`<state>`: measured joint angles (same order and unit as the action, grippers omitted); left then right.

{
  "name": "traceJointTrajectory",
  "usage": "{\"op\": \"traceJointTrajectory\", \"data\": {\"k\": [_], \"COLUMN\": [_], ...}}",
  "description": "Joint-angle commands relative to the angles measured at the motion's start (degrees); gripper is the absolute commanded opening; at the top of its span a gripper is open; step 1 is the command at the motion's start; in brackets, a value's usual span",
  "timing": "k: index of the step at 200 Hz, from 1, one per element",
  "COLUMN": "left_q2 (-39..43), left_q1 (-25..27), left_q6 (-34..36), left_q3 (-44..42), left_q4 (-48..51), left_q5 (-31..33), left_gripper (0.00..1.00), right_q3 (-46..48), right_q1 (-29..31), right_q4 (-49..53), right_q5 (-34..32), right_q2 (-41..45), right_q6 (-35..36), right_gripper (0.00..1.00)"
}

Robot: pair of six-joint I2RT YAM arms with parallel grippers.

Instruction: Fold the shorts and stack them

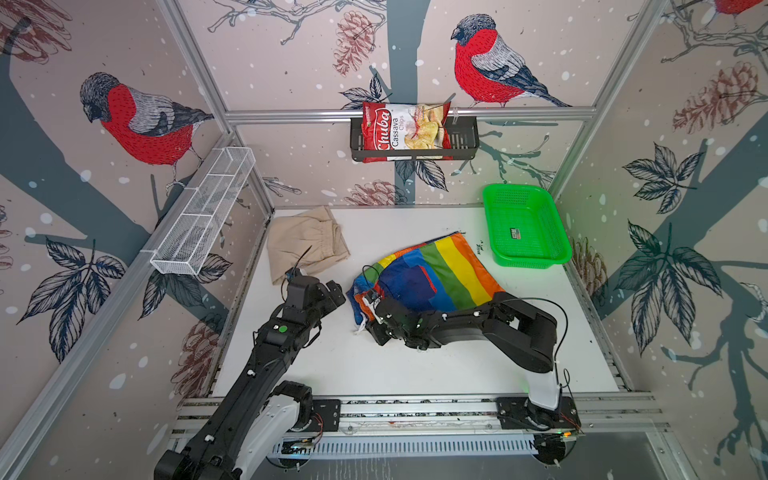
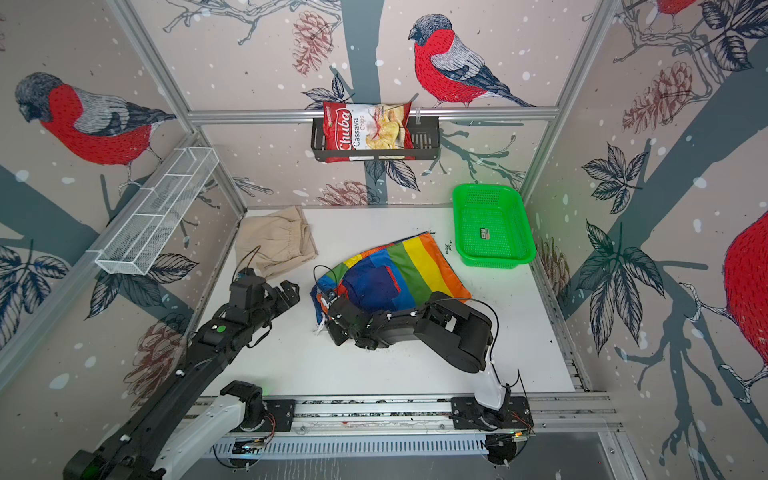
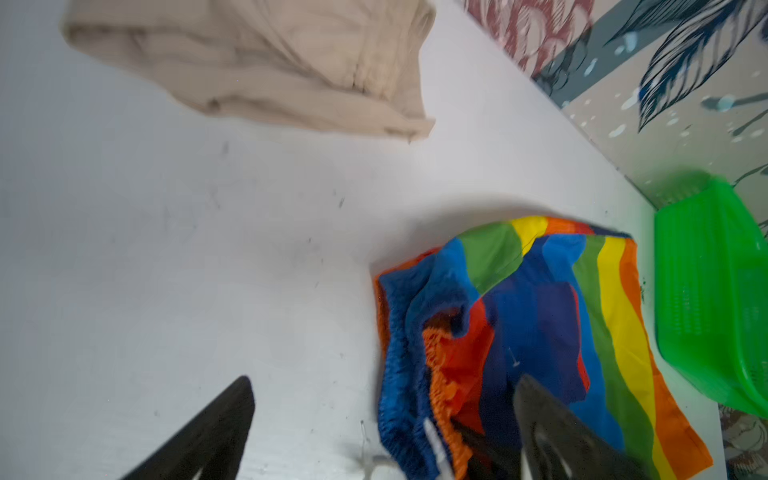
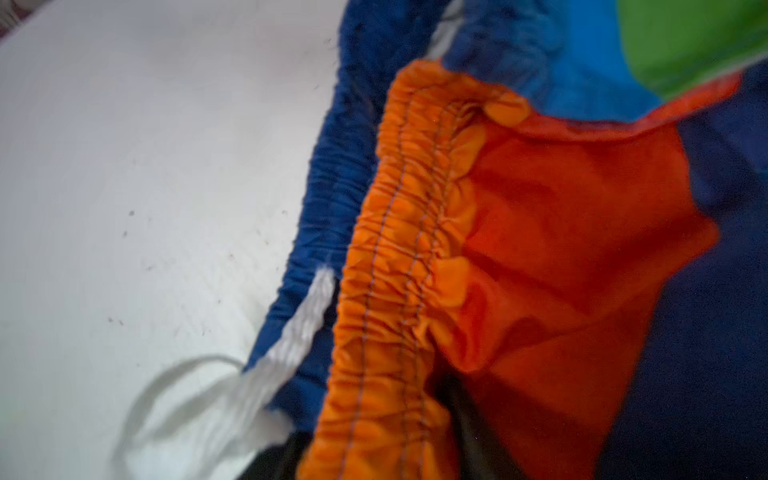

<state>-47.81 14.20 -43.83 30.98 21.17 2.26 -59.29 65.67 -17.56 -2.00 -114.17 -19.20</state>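
Rainbow shorts lie crumpled mid-table. Beige shorts lie well apart, near the back left corner. The left gripper hovers wide open just beside the rainbow pair. The right gripper straddles their orange waistband; I cannot tell if it grips.

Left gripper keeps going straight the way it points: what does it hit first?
Likely the waistband edge of the rainbow shorts, just ahead of the open left gripper; if pitched down, maybe the white table first.
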Motion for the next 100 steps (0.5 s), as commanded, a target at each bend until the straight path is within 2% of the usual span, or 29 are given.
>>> {"op": "traceJointTrajectory", "data": {"k": [1,17,35,64,100], "left_q2": [-0.88,-1.45,-2.1,-3.65,-6.82], "left_q1": [-0.12,-0.08,-0.07,-0.06,1.02], "left_q6": [-2.34,-3.1,-5.29,-8.2,-9.65], "left_q3": [-3.95,-7.38,-9.95,-13.45,-15.13], "left_q4": [-10.98,-18.45,-23.53,-29.73,-34.54], "left_q5": [-7.17,-11.6,-13.25,-15.18,-15.23], "left_gripper": [0.97,0.97,0.97,0.97,0.97], "right_q3": [2.28,4.22,6.05,9.16,9.22], "right_q1": [-1.12,-2.24,-4.37,-7.43,-7.93], "right_q4": [-6.3,-10.72,-15.91,-24.12,-22.83], "right_q5": [9.16,13.19,19.12,25.84,26.34], "right_q2": [-0.21,-0.57,-1.69,-2.71,-2.02], "right_q6": [-3.67,-4.96,-8.09,-13.19,-11.75], "right_gripper": [0.27,0.18,0.08,0.06,0.04]}}
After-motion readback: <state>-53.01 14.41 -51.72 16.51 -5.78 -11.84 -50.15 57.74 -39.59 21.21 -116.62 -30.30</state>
